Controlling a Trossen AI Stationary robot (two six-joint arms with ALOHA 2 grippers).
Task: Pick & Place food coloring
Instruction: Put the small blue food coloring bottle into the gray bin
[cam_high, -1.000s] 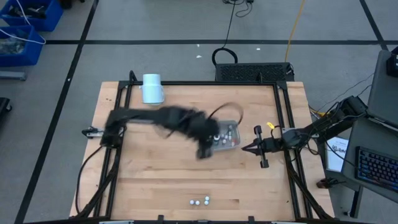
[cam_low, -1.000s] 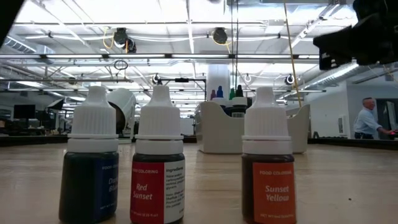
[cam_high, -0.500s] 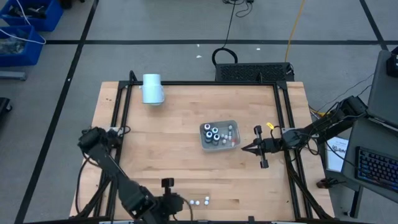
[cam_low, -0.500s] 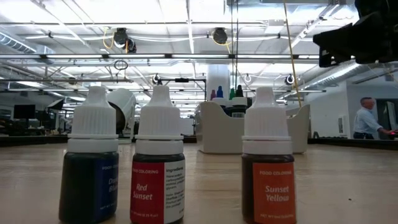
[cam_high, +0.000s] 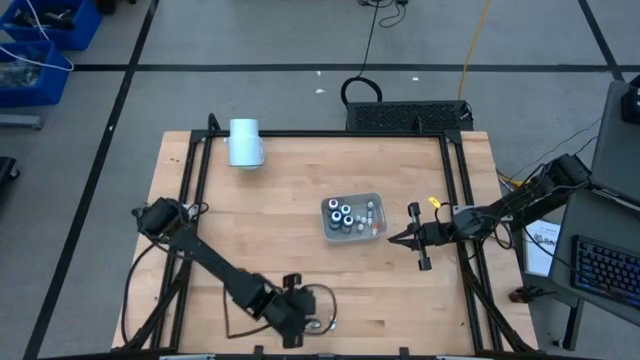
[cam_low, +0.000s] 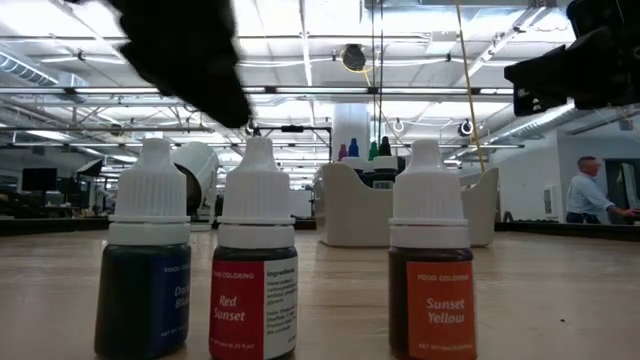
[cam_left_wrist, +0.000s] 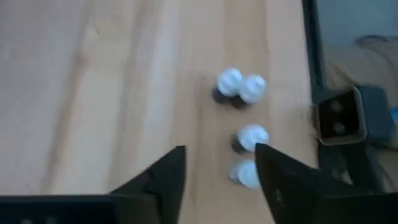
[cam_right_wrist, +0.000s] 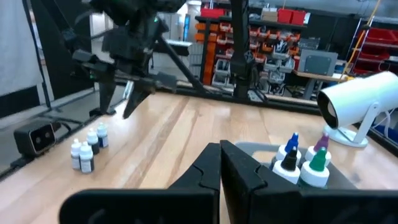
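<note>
The wooden table (cam_high: 260, 240) carried a translucent tray (cam_high: 353, 217) near its centre, holding several food coloring bottles (cam_high: 345, 214). A pale cylinder (cam_high: 245, 142) lay toward eleven o'clock. The left gripper (cam_high: 303, 322) hung at six o'clock over the near edge, its fingers (cam_left_wrist: 163, 177) parted with nothing between them, just beside four loose bottles (cam_low: 255, 255) standing close together. The right gripper (cam_high: 392, 238) waited at three o'clock of the tray, fingers pressed together, empty.
</note>
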